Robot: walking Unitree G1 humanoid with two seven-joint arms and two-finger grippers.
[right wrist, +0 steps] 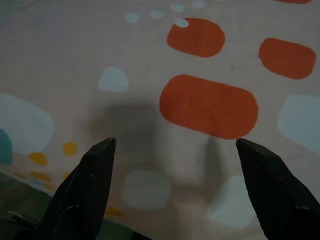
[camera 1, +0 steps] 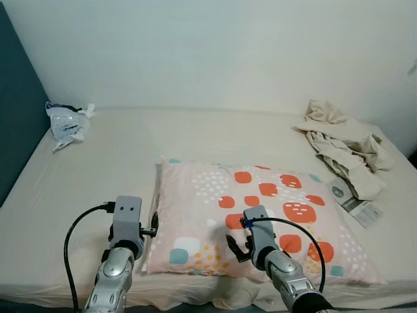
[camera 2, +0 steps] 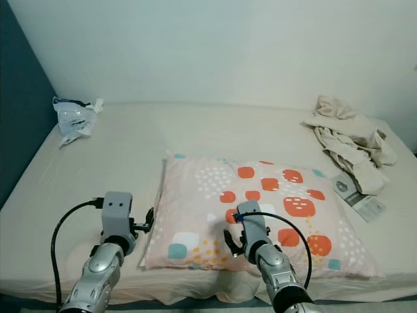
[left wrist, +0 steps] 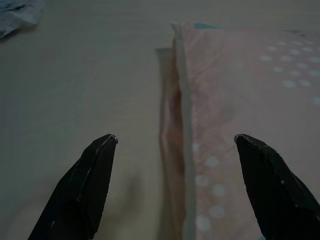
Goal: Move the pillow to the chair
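A pillow [camera 1: 260, 222] lies flat on the bed [camera 1: 117, 163], near the front edge and a little to the robot's right of the middle. Its cover is pale pink with orange-red blocks, white dots, teal squares and small yellow specks.

The left pincer [left wrist: 175, 190] hangs low at the pillow's left edge, released, its fingers [left wrist: 87, 185] wide apart with the seam of the pillow running between them (one finger over bare sheet, the other over the pink cover). From the head camera the left arm reaches up from the bottom, its pincer [camera 1: 154, 228] just beside the pillow's side.

The right pincer [right wrist: 175, 195] is also released, fingers spread, hovering just over the pillow's top near the front, above an orange-red block. In the head views it [camera 2: 233, 242] sits over the pillow's front-middle part.

A crumpled plastic bag [camera 1: 67, 122] lies at the far left corner of the bed, next to a dark blue wall panel [camera 1: 16, 117]. A heap of beige cloth [camera 1: 345, 147] sits at the far right, with a printed packet [camera 1: 355, 202] just in front of it, near the pillow's right corner.
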